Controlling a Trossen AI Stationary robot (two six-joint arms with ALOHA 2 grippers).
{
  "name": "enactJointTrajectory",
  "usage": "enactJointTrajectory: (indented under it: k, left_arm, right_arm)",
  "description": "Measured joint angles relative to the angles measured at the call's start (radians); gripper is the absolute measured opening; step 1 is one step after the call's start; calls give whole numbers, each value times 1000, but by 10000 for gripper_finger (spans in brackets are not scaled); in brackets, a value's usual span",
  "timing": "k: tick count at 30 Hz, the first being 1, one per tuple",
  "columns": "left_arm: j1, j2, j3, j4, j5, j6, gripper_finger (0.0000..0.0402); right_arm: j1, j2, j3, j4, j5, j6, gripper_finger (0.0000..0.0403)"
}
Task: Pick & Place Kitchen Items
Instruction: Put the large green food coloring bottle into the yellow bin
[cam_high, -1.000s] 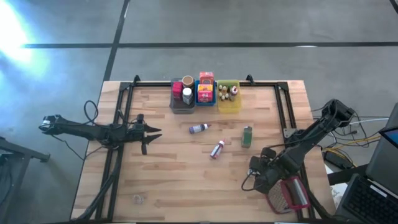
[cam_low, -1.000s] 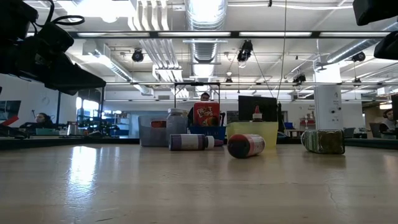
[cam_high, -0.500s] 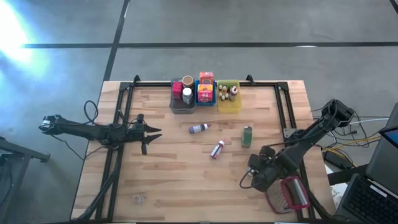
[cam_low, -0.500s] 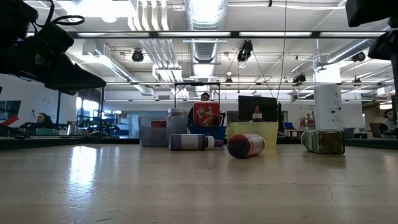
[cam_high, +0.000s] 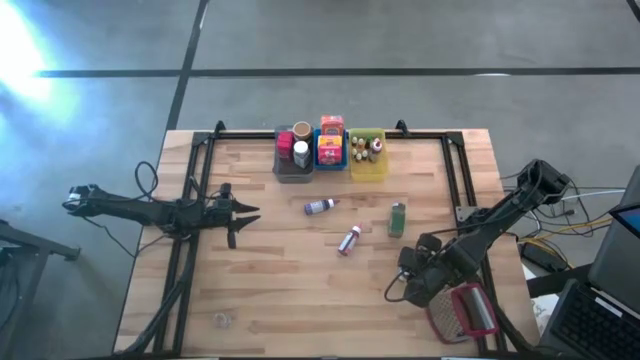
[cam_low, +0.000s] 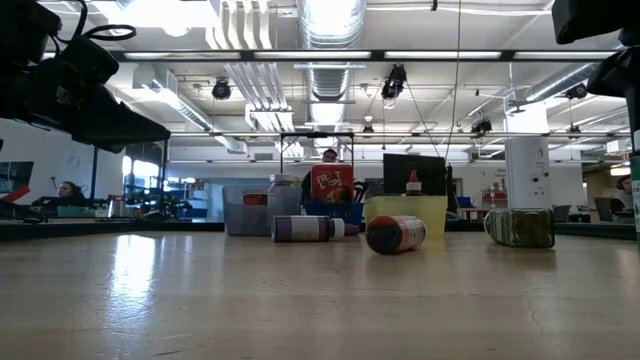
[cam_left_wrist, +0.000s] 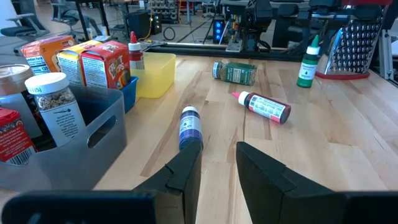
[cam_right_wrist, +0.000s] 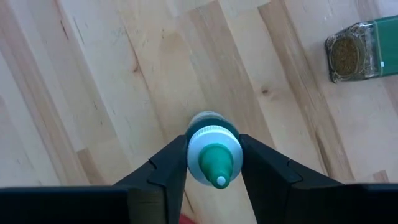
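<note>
Since a second ago the right gripper (cam_right_wrist: 214, 163) has narrowed its fingers onto the small green-capped bottle (cam_right_wrist: 213, 155), clamping its neck near the table's right front corner; the left gripper (cam_left_wrist: 217, 165) stays put at the left, fingers slightly apart and empty. At the back edge, the grey bin (cam_high: 289, 165) holds jars, the blue bin (cam_high: 331, 160) orange boxes, the yellow bin (cam_high: 369, 168) tiny bottles.

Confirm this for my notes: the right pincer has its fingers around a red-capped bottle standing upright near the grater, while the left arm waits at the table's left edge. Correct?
Not quite: the bottle between the right pincer fingers has a green cap, not red, as the right wrist view shows. It does stand upright near the grater, and the left pincer waits at the table's left edge.
</note>
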Motion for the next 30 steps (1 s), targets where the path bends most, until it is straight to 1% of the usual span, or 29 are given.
enactJointTrajectory:
  k: [6, 14, 22, 28, 30]
  left_arm:
    - [0, 0, 0, 0, 0, 0, 108]
    - [0, 0, 0, 0, 0, 0, 108]
    - [0, 0, 0, 0, 0, 0, 108]
    - [0, 0, 0, 0, 0, 0, 108]
    - [0, 0, 0, 0, 0, 0, 108]
  right_arm:
    - [0, 0, 0, 0, 0, -11, 126]
    - [0, 0, 0, 0, -2, -17, 141]
    - [0, 0, 0, 0, -2, -26, 121]
    - [-3, 0, 0, 0, -2, -29, 139]
    - [-6, 0, -1, -1, -1, -33, 140]
